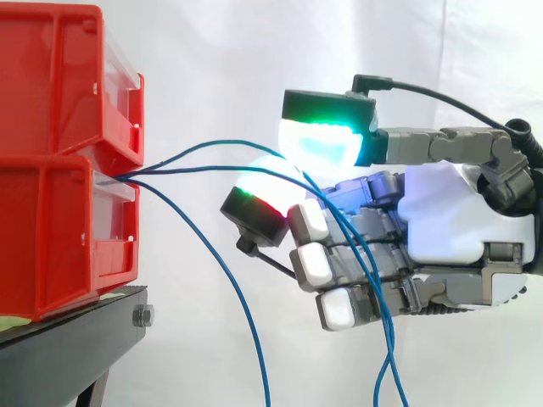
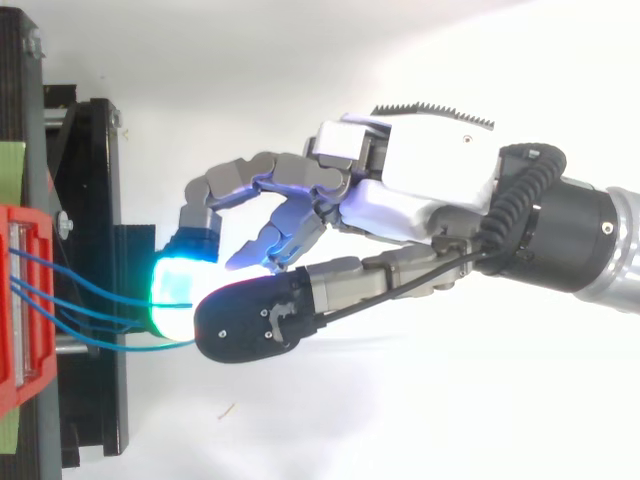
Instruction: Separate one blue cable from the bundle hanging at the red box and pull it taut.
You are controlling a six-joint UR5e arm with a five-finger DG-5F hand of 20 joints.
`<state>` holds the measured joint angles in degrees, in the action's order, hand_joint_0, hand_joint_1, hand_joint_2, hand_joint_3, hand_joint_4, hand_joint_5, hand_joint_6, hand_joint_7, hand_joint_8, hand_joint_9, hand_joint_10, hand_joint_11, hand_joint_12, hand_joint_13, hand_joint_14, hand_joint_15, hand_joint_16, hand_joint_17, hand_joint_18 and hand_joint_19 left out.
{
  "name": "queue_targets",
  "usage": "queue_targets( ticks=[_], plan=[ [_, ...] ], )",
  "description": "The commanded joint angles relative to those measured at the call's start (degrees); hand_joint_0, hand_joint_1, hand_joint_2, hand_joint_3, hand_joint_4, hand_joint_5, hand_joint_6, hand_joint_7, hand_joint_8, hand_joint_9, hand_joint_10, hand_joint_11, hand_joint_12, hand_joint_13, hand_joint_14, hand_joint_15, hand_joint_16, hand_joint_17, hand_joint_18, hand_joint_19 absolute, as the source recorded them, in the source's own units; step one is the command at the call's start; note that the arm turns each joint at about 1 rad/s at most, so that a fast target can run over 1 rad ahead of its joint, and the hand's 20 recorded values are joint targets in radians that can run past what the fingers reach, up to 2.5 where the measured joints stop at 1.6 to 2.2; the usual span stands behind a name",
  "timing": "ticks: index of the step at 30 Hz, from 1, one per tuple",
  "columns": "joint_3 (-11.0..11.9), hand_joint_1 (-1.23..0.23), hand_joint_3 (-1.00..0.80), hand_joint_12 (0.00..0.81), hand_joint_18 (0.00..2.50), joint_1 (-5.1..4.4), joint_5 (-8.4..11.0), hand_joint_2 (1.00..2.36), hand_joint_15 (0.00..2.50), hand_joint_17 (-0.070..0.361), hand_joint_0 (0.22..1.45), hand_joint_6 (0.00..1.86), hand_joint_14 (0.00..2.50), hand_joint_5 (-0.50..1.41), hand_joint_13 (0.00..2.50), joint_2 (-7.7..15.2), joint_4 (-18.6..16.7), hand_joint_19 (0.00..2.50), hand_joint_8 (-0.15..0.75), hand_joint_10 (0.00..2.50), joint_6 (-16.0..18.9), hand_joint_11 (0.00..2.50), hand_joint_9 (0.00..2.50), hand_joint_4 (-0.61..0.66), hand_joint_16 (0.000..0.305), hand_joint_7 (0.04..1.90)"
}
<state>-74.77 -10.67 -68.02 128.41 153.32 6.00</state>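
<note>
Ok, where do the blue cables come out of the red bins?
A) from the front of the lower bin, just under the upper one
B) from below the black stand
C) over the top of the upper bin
A: in the side view the blue cables fan out from the top front of the lower red bin, just beneath the upper red bin, and run toward the hand.
</note>
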Motion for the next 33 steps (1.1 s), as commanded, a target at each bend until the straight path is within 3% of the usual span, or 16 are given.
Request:
queue_targets(
  ticks=[1,6,11,15,25,33],
  plan=[
    [0.1,-0.65,0.11,0.413,0.93,-0.05,-0.10,1.01,0.51,0.111,0.73,0.76,0.02,-0.15,1.03,0.0,0.6,0.39,0.369,0.01,0.1,0.71,0.97,0.24,0.049,1.11],
    [0.0,-0.65,0.11,0.415,0.93,-0.14,-0.27,1.01,0.51,0.111,0.73,0.76,0.01,-0.15,1.03,-0.2,1.6,0.40,0.369,0.01,-0.2,0.70,0.97,0.23,0.049,1.11],
    [0.1,-0.65,0.10,0.415,0.93,-0.31,-0.54,1.02,0.51,0.111,0.73,0.76,0.01,-0.15,1.03,-2.1,7.9,0.40,0.371,0.01,-1.7,0.71,0.97,0.24,0.049,1.11],
    [0.1,-0.65,0.11,0.414,0.93,-0.58,-0.45,1.02,0.51,0.112,0.73,0.76,0.01,-0.15,1.03,-3.3,10.8,0.40,0.367,0.01,-1.7,0.70,0.97,0.24,0.050,1.11],
    [0.1,-0.65,0.10,0.416,0.92,-0.75,-0.19,1.02,0.49,0.111,0.73,0.77,0.01,-0.15,1.01,-3.2,10.9,0.37,0.369,0.01,-1.2,0.71,0.96,0.24,0.050,1.11],
    [0.0,-0.65,0.10,0.379,0.85,-0.75,0.17,1.07,0.25,0.116,0.72,0.77,0.01,-0.15,0.68,-3.2,9.5,0.30,0.378,0.01,-2.0,0.66,0.93,0.24,0.052,1.11]
  ],
)
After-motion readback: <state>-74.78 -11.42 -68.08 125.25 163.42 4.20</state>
